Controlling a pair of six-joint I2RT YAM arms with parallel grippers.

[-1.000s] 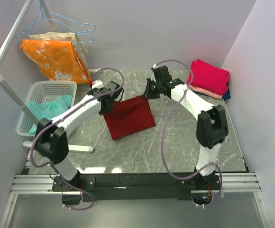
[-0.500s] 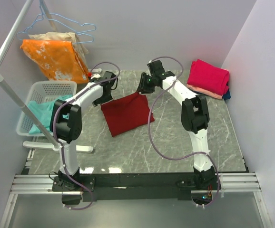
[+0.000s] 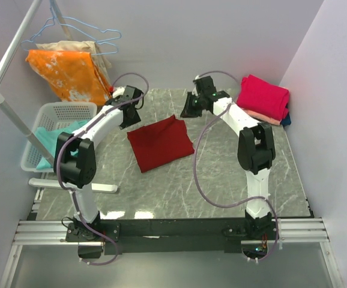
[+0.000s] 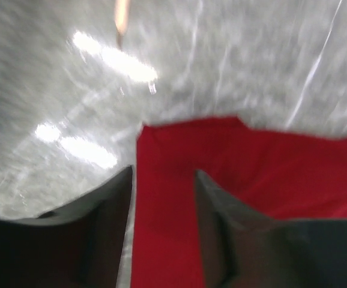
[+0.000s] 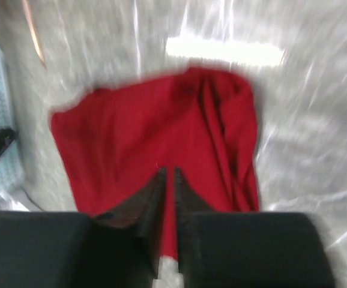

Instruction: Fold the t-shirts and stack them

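Observation:
A dark red t-shirt (image 3: 161,143) lies folded flat on the marble table (image 3: 233,180), with some creases along its right side. It also shows in the left wrist view (image 4: 251,168) and the right wrist view (image 5: 161,120). My left gripper (image 3: 127,117) hovers over the shirt's far left corner, jaws open and empty (image 4: 161,174). My right gripper (image 3: 189,110) hovers just beyond the shirt's far right corner, jaws together with only a thin slit and nothing in them (image 5: 167,171). A folded bright pink shirt (image 3: 262,96) tops a stack with a peach shirt (image 3: 265,117) and a dark blue shirt (image 3: 288,119) under it.
A white basket (image 3: 62,110) holding a teal shirt (image 3: 56,137) stands at the left of the table. An orange cloth (image 3: 71,72) hangs on hangers from a white rack pole (image 3: 5,108) at the back left. Walls close in the back and right.
Both grippers let go of the dark red shirt's far corners and pulled back towards the far edge. The shirt's raised far edge dropped flat on the table.

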